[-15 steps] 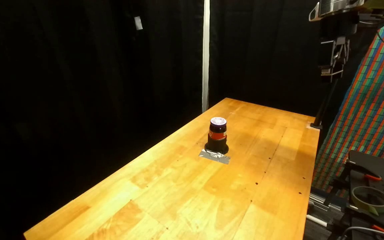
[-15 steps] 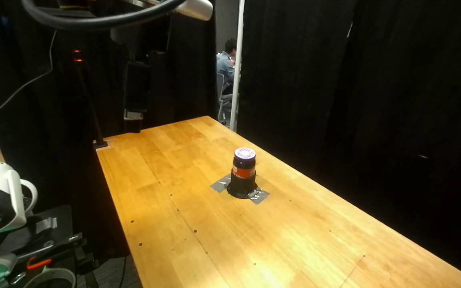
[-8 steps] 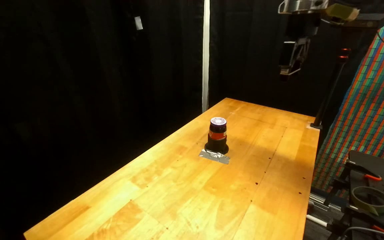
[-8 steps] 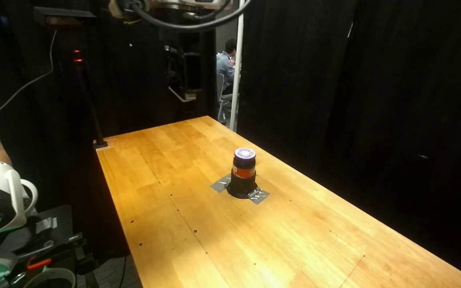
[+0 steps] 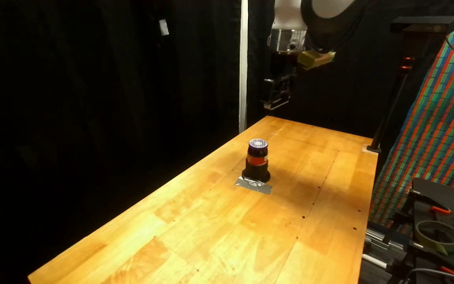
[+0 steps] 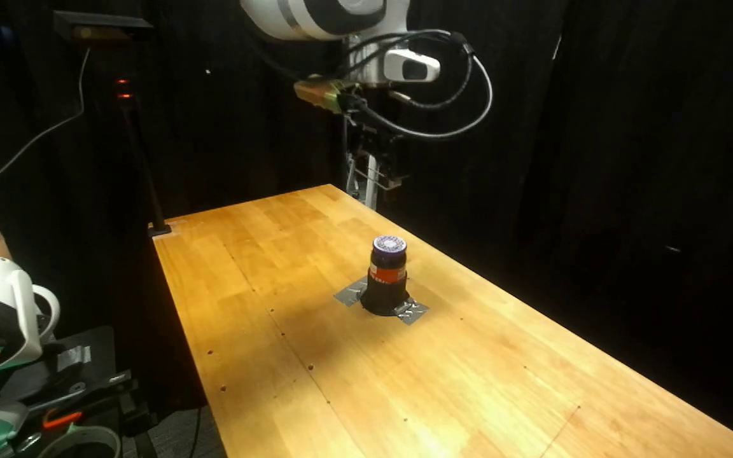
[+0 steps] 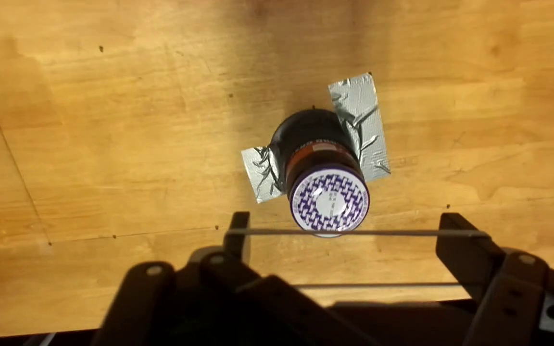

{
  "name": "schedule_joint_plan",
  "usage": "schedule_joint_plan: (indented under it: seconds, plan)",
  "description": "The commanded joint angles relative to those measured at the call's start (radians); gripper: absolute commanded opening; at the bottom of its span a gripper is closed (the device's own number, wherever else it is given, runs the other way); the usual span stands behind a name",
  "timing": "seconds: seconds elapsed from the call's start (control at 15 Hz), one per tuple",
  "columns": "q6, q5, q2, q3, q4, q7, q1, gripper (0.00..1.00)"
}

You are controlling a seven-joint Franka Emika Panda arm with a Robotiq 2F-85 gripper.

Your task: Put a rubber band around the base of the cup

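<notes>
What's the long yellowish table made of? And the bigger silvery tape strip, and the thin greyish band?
Long yellowish table: wood, satiny; grain and soft glare show.
Bigger silvery tape strip: probably duct tape, shiny, wrinkled, faintly woven.
Thin greyish band: likely rubber, dull, taut across the jaws.

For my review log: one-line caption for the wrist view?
Open gripper stretching a rubber band, not yet around the cup flanked by silver tape.
</notes>
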Motion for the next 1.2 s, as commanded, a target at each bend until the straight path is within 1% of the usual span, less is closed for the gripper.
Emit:
schedule_joint_plan:
  seconds: [0.0, 0.27, 0.47, 0.67, 1.13]
  plan:
    - [0.004, 0.004, 0.215, -0.042, 0.228, 0.027, 0.032, 1.00]
    - [-0.008, 0.029, 0.351, -0.068, 0.356, 0.024, 0.043, 1.00]
    - [-0.030, 0.062, 0.419, -0.068, 0.413, 0.018, 0.042, 1.00]
    - [-0.059, 0.083, 0.464, -0.070, 0.448, 0.020, 0.041, 1.00]
    - [-0.127, 0.127, 0.510, -0.072, 0.481, 0.020, 0.037, 1.00]
